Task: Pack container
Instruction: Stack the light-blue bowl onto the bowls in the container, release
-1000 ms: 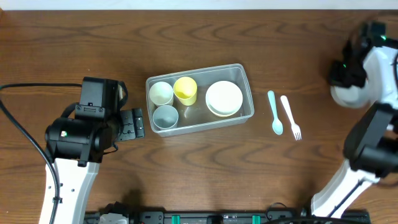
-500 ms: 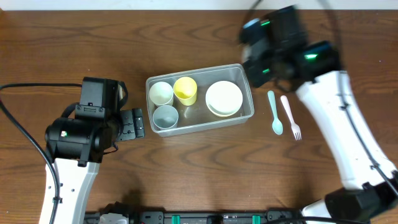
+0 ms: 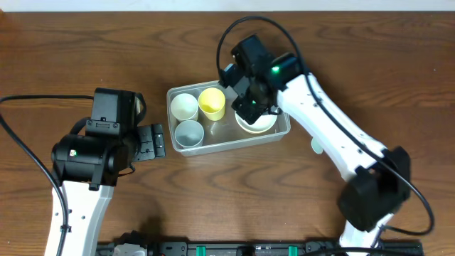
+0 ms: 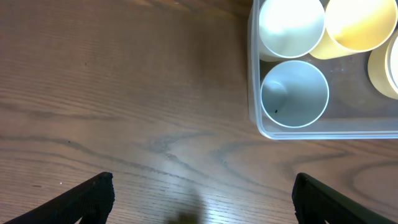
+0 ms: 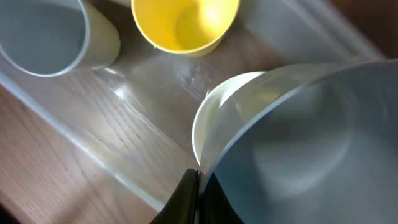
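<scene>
The clear container (image 3: 281, 90) stands mid-table and holds a cream cup (image 3: 184, 107), a yellow cup (image 3: 212, 103), a grey-blue cup (image 3: 189, 133) and a cream bowl (image 5: 214, 118) at its right end. My right gripper (image 3: 252, 99) is over that right end. In the right wrist view it (image 5: 198, 186) is shut on the rim of a pale grey-blue bowl (image 5: 311, 143), held just above the cream bowl. My left gripper (image 3: 158, 140) is open and empty to the left of the container. Its wrist view (image 4: 202, 193) shows bare table between its fingers.
A pale blue spoon (image 3: 316, 147) peeks out from under the right arm, to the right of the container. The right arm reaches across the table from the lower right. The left wrist view shows the container's left wall (image 4: 254, 93).
My right arm has swung from the far right edge of the table leftward to over the container's right end, carrying the bowl. The left arm has not moved.
</scene>
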Available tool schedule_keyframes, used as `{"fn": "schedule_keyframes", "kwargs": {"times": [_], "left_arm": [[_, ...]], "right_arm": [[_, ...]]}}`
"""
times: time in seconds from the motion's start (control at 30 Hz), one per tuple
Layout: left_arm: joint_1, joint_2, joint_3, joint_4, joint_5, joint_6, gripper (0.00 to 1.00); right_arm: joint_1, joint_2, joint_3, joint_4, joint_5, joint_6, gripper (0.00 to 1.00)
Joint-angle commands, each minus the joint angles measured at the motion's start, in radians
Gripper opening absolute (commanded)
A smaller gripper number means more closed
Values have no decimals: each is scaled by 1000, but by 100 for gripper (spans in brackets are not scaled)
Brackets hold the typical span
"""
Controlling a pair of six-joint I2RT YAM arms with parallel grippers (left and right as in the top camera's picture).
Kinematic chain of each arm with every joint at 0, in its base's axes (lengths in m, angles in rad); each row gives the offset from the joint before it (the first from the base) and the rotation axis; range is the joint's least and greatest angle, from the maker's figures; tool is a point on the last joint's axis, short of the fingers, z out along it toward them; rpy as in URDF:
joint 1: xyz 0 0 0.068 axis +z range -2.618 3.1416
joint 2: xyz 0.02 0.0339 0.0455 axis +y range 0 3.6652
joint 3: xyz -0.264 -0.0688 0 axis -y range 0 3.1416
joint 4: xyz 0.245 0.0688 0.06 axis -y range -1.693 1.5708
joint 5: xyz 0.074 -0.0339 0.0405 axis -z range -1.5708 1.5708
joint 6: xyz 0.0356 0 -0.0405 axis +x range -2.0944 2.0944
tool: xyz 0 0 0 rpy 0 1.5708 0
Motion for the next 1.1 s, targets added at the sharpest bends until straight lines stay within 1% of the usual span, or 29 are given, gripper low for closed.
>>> {"fn": "schedule_keyframes", "kwargs": {"times": [0.0, 0.13, 0.23, 0.33, 0.6, 0.7, 0.83, 0.93, 1.07], "left_arm": [[6, 4, -5, -3, -5, -12, 92], [6, 4, -5, -2, -5, -12, 92], [6, 4, -5, -2, -5, -12, 92], [6, 4, -5, -2, -5, -12, 92], [6, 4, -5, -6, -5, -12, 92], [6, 4, -5, -6, -5, -12, 91], [6, 4, -5, -6, -5, -12, 92], [6, 4, -5, -6, -5, -12, 92], [6, 4, -5, -6, -5, -13, 92]], "right_arm": [[13, 35, -3, -10, -18, 3, 2], [12, 48, -3, -17, -18, 3, 6], [12, 48, -3, -17, -18, 2, 19], [12, 48, -3, -18, -18, 2, 25], [12, 48, -3, -19, -18, 3, 24], [12, 47, -3, -23, -17, 30, 17], [2, 23, -3, 0, 37, 127, 16], [-21, -7, -3, 18, 61, 197, 18], [-41, -21, -3, -68, 61, 286, 17]]}}
